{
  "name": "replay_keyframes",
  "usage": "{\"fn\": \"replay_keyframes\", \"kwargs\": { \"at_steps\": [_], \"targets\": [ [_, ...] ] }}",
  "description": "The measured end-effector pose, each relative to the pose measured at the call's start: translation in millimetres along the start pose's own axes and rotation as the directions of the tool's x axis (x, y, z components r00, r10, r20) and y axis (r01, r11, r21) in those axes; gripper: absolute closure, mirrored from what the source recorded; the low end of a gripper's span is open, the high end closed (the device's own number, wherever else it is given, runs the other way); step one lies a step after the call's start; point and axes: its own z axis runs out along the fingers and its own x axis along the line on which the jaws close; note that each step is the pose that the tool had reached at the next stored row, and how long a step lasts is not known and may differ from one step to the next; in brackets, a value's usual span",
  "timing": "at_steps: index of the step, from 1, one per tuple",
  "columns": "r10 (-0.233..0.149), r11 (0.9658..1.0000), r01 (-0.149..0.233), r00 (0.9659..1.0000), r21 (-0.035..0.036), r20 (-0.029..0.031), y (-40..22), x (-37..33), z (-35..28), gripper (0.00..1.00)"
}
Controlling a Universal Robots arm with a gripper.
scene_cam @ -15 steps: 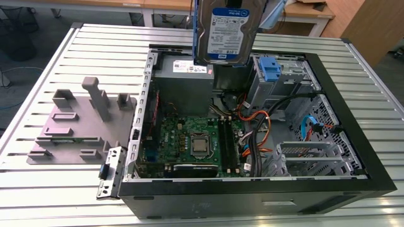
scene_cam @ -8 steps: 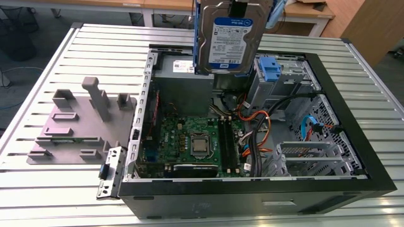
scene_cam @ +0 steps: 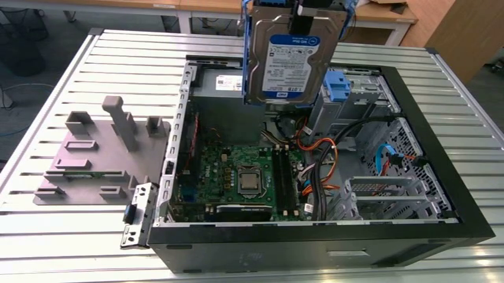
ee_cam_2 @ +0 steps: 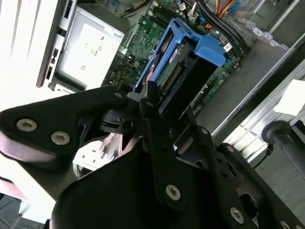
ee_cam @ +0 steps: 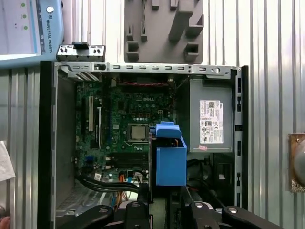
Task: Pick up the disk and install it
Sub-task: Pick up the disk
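In the exterior view, holds the disk [scene_cam: 287, 59] by its upper end, gripper [scene_cam: 306, 15] clamped on it, hanging on edge well above the open computer case [scene_cam: 315, 250]; likely kept upright to drop into a bay. Below, loose cables [scene_cam: 327, 147] and a bare blue bracket [scene_cam: 336, 85] crowding that side. In the second wrist view, fingers [ee_cam_2: 152, 114] pressed against the disk, circuit board [ee_cam_2: 143, 43] beneath. In the first wrist view, looks down past the disk onto the power supply [ee_cam: 209, 119] just beside; grey fixture [ee_cam: 162, 28] outside the case.
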Motion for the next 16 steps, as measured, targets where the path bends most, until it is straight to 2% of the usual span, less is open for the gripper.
{"fn": "replay_keyframes", "kwargs": {
  "at_steps": [11,16],
  "targets": [
    [0.007,1.0,-0.007,1.0,0.0003,0.0003,-1.7,25.5,0.6,0.65],
    [0.01,1.0,-0.01,1.0,0.0004,0.0003,-1.9,35.0,0.6,0.65]
  ]
}}
